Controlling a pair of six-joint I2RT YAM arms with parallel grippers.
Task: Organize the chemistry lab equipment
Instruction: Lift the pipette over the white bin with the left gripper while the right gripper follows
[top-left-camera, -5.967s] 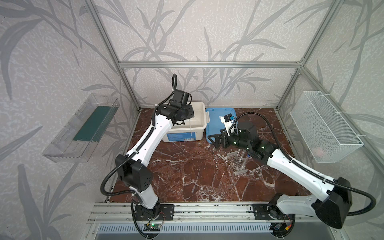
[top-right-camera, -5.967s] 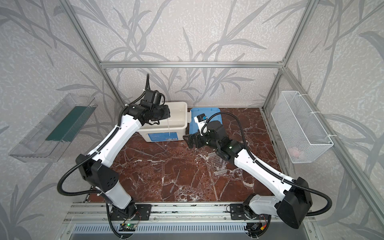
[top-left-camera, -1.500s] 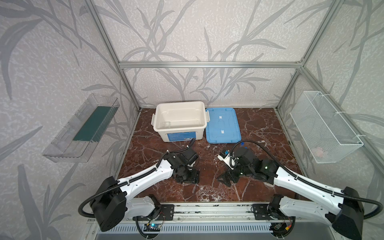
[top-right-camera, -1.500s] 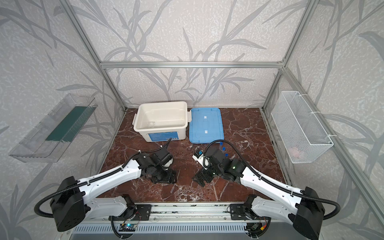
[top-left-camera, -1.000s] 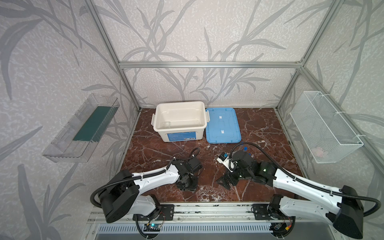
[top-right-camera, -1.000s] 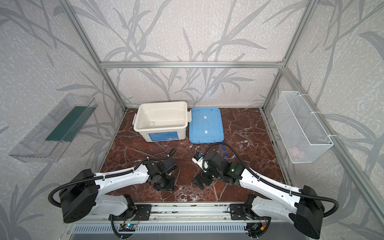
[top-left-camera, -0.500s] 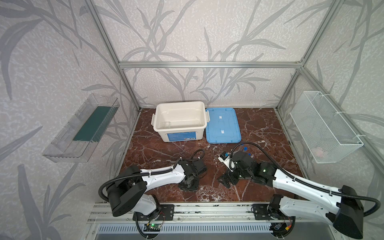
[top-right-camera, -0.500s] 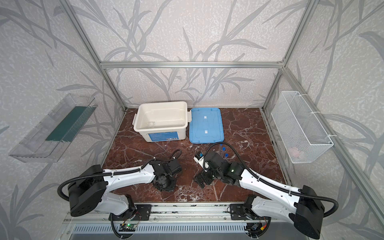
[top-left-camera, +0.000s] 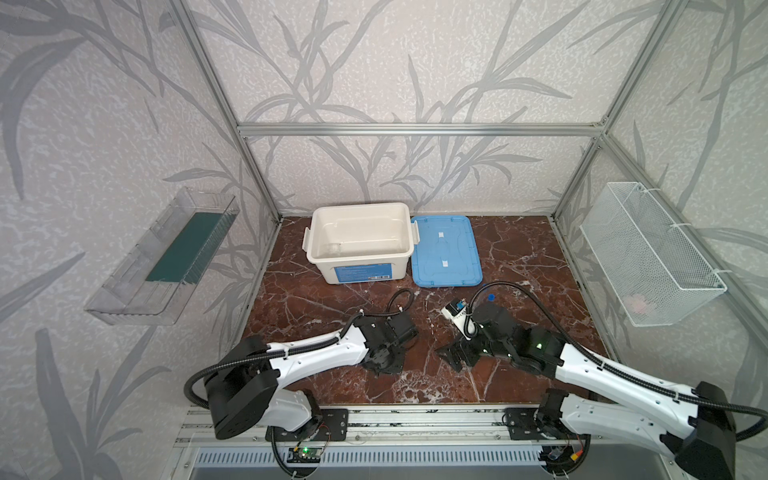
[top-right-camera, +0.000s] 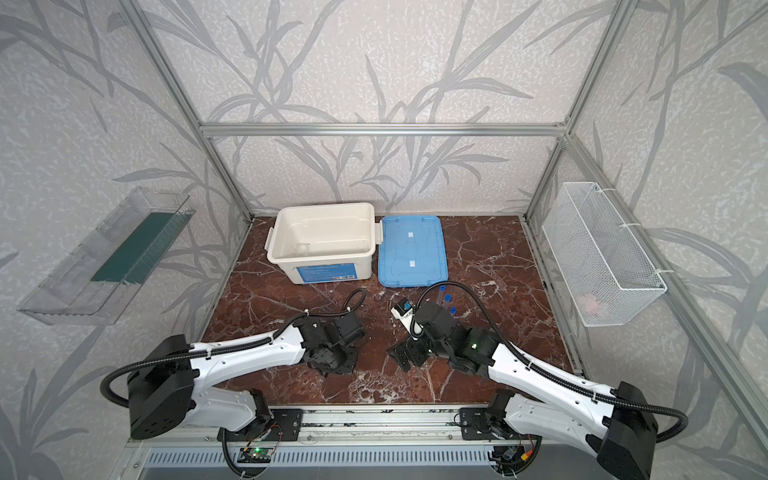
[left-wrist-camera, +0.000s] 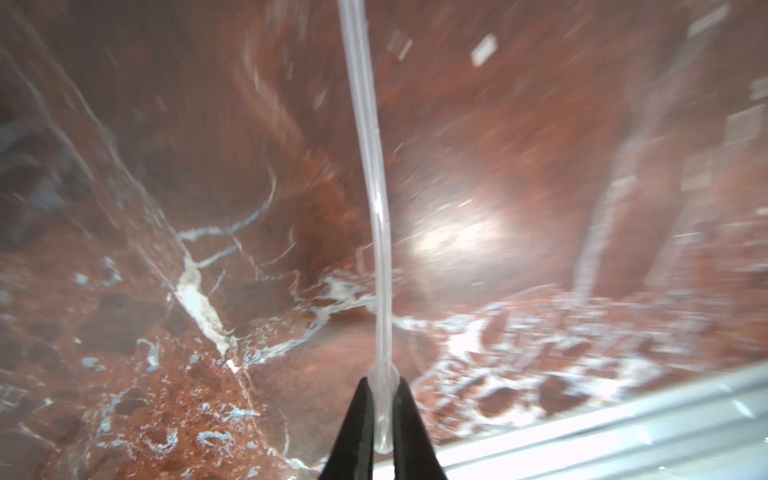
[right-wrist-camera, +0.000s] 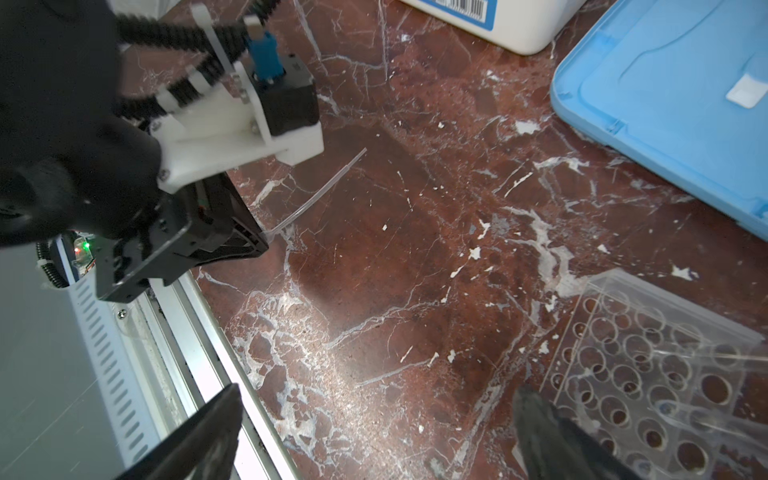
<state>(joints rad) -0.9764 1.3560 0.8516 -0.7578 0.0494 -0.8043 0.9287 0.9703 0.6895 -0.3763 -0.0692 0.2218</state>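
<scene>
In the left wrist view my left gripper (left-wrist-camera: 382, 415) is shut on the bulb end of a clear pipette (left-wrist-camera: 376, 199), whose thin stem runs away over the marble. The right wrist view shows that stem (right-wrist-camera: 320, 195) sticking out of the left gripper's black fingers (right-wrist-camera: 232, 237). In both top views the left gripper (top-left-camera: 384, 361) (top-right-camera: 332, 361) sits low near the table's front. My right gripper (right-wrist-camera: 374, 432) (top-left-camera: 453, 355) stands open over bare marble, beside the clear honeycomb-holed rack (right-wrist-camera: 648, 374). Blue caps of test tubes (top-right-camera: 448, 297) show behind the right arm. A small clear jar (top-left-camera: 332, 249) lies in the tub.
A white tub (top-left-camera: 359, 245) stands at the back of the marble table (top-left-camera: 332, 299), with its blue lid (top-left-camera: 444, 249) flat to its right. A wire basket (top-left-camera: 648, 257) hangs on the right wall and a clear shelf (top-left-camera: 166, 257) on the left wall. The metal front rail (right-wrist-camera: 174, 332) lies close to both grippers.
The left gripper has come down from over the tub to the table's front and its fingers have stayed shut on the pipette. The right arm has come lower and stays open.
</scene>
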